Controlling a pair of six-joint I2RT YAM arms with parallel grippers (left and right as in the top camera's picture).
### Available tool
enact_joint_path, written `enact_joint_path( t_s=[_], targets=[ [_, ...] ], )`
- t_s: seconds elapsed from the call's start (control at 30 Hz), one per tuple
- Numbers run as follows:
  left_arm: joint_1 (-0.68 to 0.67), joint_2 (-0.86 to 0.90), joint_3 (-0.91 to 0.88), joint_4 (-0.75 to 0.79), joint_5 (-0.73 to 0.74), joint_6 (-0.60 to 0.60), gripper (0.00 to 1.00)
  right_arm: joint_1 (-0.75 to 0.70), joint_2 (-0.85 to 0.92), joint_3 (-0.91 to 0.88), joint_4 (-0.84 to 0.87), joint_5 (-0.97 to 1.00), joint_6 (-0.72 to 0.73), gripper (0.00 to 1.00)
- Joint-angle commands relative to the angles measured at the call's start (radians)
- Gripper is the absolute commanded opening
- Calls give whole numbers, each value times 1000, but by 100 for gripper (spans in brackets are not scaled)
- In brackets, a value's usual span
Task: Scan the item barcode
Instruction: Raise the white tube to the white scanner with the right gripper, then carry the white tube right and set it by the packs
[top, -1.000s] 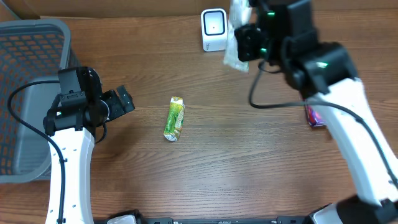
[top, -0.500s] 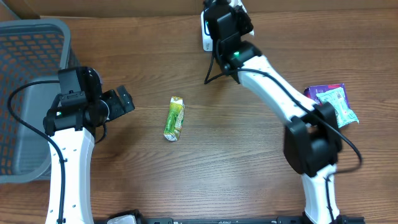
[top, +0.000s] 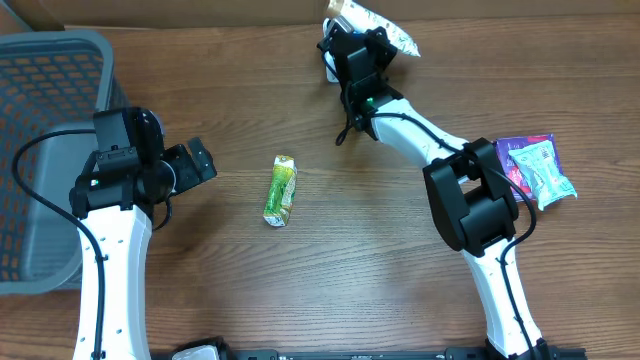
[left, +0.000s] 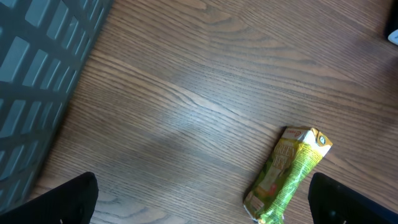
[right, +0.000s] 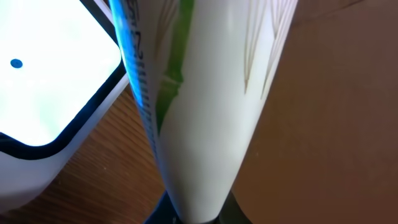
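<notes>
Your right arm reaches across to the far edge of the table (top: 400, 260). Its gripper, the right gripper (top: 362, 38), is clamped on a packet (top: 380, 20), which sticks out past the fingers toward the back edge.

In the right wrist view, the packet (right: 205, 93) fills the middle of the picture. It is white and smooth, with a green stripe and a line of blue print down its left edge. It rises from between the dark fingers at the bottom. No barcode can be made out on the side that shows.

Just left of the packet in that view is the scanner (right: 43, 93). It has a white face, a dark border and a small blue dot. The packet is very near it, but you cannot tell whether the two touch. From overhead, the right gripper hides most of the scanner.

Your left arm stands at the left side of the table. The left gripper (top: 203, 162) has its jaws wide apart and holds nothing. It hangs above bare wood. In the left wrist view, the two dark fingertips (left: 68, 202) sit in the bottom corners.

A green carton (top: 281, 190) lies flat on the table between the two arms, well apart from both grippers. A grey basket (top: 60, 42) sits at the left edge, beside the left arm. A purple pack (top: 515, 155) lies at the right edge, with a pale blue-green pack (top: 545, 175) lying partly on top of it.
</notes>
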Motion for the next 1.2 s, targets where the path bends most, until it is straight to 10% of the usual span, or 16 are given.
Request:
enact_joint_path(
  t_s=[0.0,0.6,0.83,1.17],
  targets=[
    [1,-10,-2,1,3,19,100,-2,-23,32,14,-6,2,4],
    [1,-10,-2,1,3,19,100,72,-64,32,-165,10,45,4],
    [1,-10,-2,1,3,19,100,124,-293,32,-557,-34,494,4],
    [1,-10,-2,1,3,19,100,-34,-683,32,-1174,-393,1614,4]
  ],
)
